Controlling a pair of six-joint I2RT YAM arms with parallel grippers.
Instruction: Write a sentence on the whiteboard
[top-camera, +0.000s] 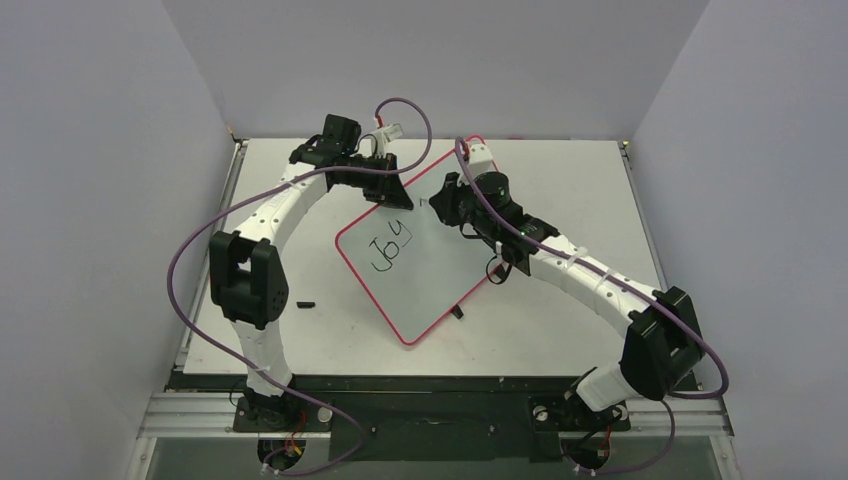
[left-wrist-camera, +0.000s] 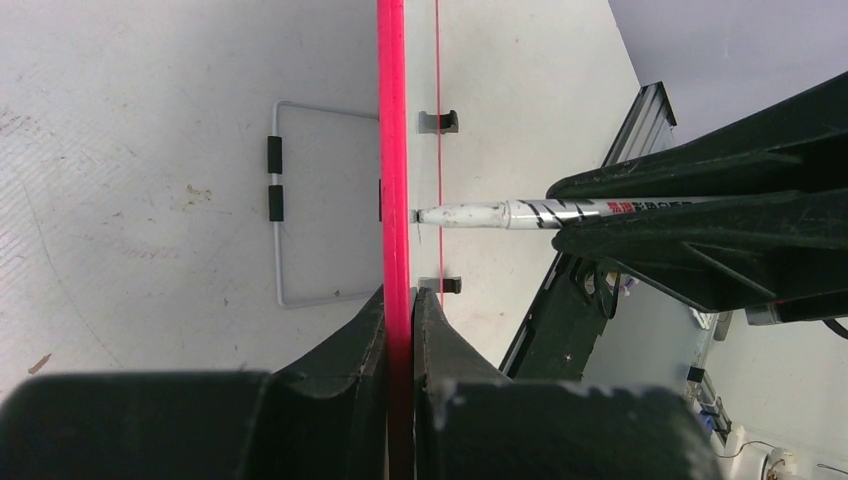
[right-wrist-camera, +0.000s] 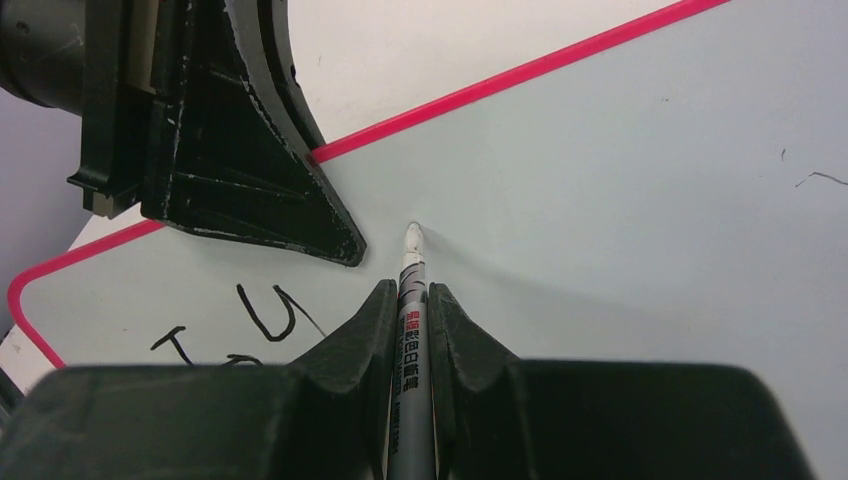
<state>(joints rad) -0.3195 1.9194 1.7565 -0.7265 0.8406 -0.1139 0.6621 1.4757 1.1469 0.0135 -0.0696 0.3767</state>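
Observation:
The whiteboard (top-camera: 430, 275) is held up at a tilt over the table, turned like a diamond, red-rimmed. It bears the black word "Joy" (top-camera: 386, 250), the only part of the sentence that shows. My left gripper (top-camera: 388, 190) is shut on the board's upper left rim (left-wrist-camera: 395, 150), which runs between its fingers (left-wrist-camera: 400, 296). My right gripper (top-camera: 447, 203) is shut on a grey marker (right-wrist-camera: 412, 330). The marker's tip (right-wrist-camera: 413, 236) rests on the bare board surface, to the right of the "y" (right-wrist-camera: 270, 315) and close to the left gripper's fingers (right-wrist-camera: 250, 190).
A small black piece (top-camera: 305, 303) lies on the table left of the board, and another (top-camera: 457, 313) sits at its lower right edge. A wire loop (left-wrist-camera: 290, 200) and black clips (left-wrist-camera: 440, 122) show beside the rim. Grey walls enclose the table on three sides.

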